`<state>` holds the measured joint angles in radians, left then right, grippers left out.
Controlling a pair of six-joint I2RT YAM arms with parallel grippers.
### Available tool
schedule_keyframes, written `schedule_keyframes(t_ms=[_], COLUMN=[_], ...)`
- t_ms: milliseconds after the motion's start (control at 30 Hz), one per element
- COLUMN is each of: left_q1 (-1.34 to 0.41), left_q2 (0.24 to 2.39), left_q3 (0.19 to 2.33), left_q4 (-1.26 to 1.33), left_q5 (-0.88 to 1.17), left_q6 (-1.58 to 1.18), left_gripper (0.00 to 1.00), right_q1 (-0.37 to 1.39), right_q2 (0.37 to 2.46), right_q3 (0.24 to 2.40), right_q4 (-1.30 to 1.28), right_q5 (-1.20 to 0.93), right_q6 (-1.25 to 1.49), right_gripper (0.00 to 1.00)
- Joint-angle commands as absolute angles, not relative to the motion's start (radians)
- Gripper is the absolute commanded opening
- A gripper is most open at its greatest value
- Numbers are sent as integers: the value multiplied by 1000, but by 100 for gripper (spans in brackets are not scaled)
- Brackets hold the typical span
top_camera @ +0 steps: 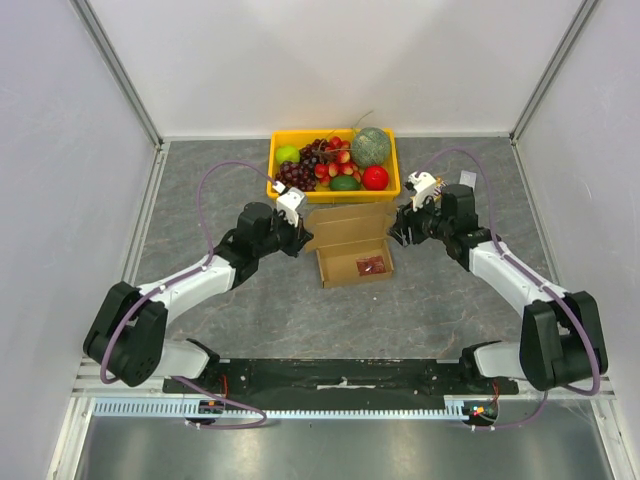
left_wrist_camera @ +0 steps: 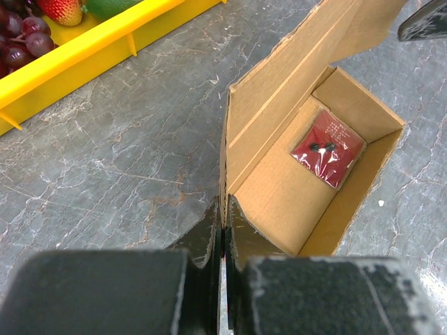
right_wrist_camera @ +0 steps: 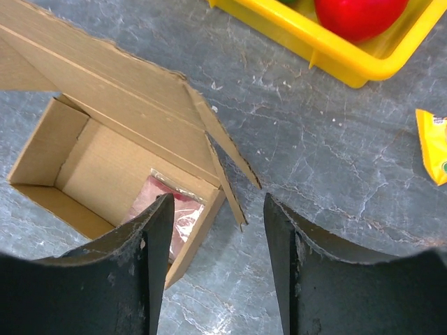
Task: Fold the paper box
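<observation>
Evidently light and thin, the plain brown corrugated-cardboard paper box [top_camera: 350,262] sits open in the middle of the grey marbled counter [top_camera: 200,190], just in front of the yellow plastic tray [top_camera: 330,194] and between the two arms. It looks stiff along its panels and should bend only at the scored creases. It would crush or tear if squeezed hard, and with so little weight it is likely to slide on the smooth counter if pushed without a hold on the other side. The free edges of the flaps are the sensible places to take hold: the tall lid panel [top_camera: 345,222] standing at the back, and the narrow side flap [right_wrist_camera: 227,178] sticking out at the right end.

The left tool [left_wrist_camera: 222,223] is closed, and from its wrist view the thin left edge of the raised lid appears to run between its fingers, so it seems to be pinching the cardboard there. The right tool [right_wrist_camera: 218,201] hovers over the right end with its jaws apart and nothing between them, the side flap lying just beyond its tips.

Inside the box lies one small dark-red packet in clear wrap [left_wrist_camera: 328,148], flat on the floor near the right end. The tray holds fruit: a green melon [top_camera: 370,146], a red apple [top_camera: 375,177], dark grapes [top_camera: 295,175] and strawberries.
</observation>
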<state>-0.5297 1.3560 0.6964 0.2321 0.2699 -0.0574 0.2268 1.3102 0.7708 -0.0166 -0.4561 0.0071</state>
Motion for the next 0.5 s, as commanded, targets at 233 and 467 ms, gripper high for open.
schedule_keyframes(t_ms=[233, 467], left_q1=[-526, -525], left_q2=[1364, 1362], left_q3=[744, 744], left_q4=[253, 252], left_q5=[291, 290], left_q6=[-5, -8], left_gripper=[2, 2], right_q1=[225, 225], right_q2=[1379, 1387], right_q3=[854, 857], right_q4=[15, 21], right_q5=[-482, -480], right_q6=[-20, -5], right_gripper=[53, 42])
